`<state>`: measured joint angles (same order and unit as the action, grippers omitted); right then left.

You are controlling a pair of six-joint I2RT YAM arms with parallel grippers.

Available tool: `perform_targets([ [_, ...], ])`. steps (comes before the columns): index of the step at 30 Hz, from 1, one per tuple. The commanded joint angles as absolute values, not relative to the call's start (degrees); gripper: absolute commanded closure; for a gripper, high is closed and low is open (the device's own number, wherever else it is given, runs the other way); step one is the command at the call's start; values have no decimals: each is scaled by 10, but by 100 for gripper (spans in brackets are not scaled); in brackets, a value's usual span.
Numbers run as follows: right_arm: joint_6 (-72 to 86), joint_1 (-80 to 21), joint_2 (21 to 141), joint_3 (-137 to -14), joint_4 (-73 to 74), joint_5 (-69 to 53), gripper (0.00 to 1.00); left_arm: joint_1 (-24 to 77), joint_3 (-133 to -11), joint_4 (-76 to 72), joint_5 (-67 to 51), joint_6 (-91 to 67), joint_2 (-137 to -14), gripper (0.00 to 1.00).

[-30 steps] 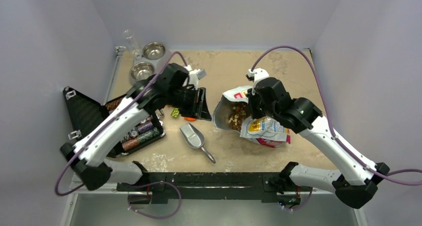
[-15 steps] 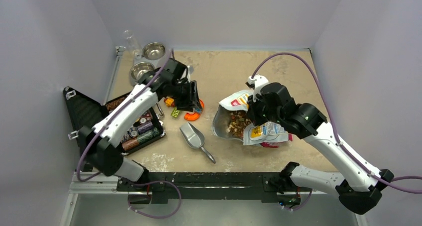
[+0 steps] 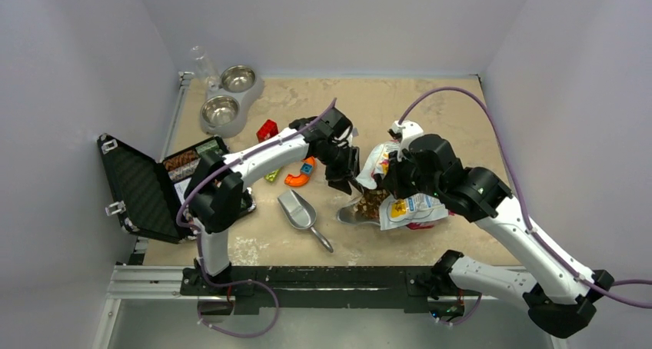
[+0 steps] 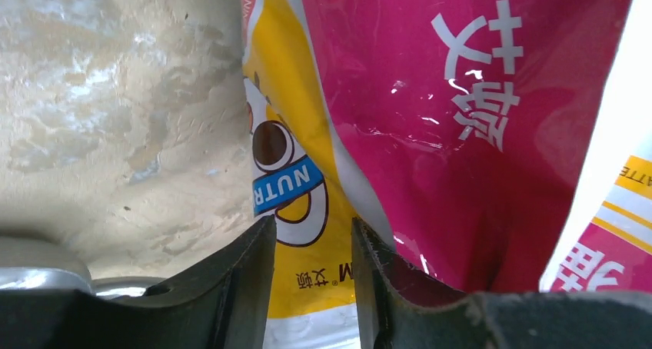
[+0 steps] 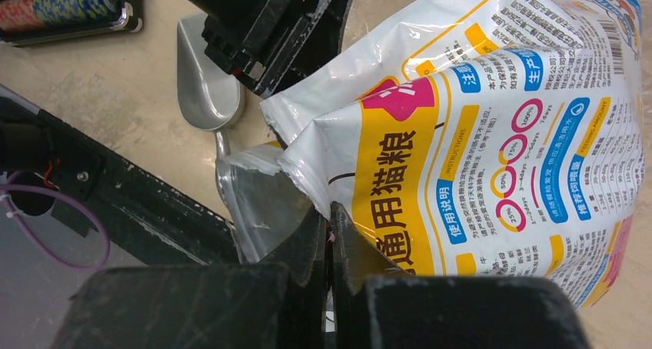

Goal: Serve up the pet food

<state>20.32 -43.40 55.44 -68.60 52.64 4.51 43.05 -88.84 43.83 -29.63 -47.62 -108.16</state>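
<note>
The pet food bag (image 3: pixel 407 203), white, yellow and pink, lies right of centre with its torn mouth facing left. Brown kibble (image 3: pixel 372 201) shows inside the mouth. My right gripper (image 3: pixel 394 181) is shut on the bag's torn rim (image 5: pixel 307 181), jaws pressed together in the right wrist view (image 5: pixel 329 212). My left gripper (image 3: pixel 344 176) is at the bag's mouth. In the left wrist view its jaws (image 4: pixel 311 227) stand a little apart, with the bag's yellow and pink side (image 4: pixel 461 134) right in front. The kibble is hidden in both wrist views.
A metal scoop (image 3: pixel 298 211) lies left of the bag and shows in the right wrist view (image 5: pixel 201 88). A double steel bowl (image 3: pixel 228 95) stands at the back left. An open black case (image 3: pixel 142 184) holds poker chips. Red (image 3: pixel 267 129) and orange (image 3: pixel 298 177) toy blocks lie nearby.
My left arm has swung right from the toy blocks to the bag's mouth. My right gripper has stayed shut on the bag's rim, moving only a little.
</note>
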Motion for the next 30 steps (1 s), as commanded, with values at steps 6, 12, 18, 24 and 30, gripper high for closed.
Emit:
perform_targets([
  [6,196,-438,469,-641,535,24,100,433,-820,545,-98,-521,-889,44],
  [12,168,-439,445,-638,526,3,100,434,-555,516,-43,-750,-625,36],
  [18,149,-438,434,-651,514,-46,100,480,-268,291,46,-1017,-380,35],
  [24,129,-439,412,-665,524,-76,100,534,-304,247,86,-1042,-530,35],
  [30,101,-438,395,-685,543,-78,100,610,-296,134,88,-1179,-679,33],
])
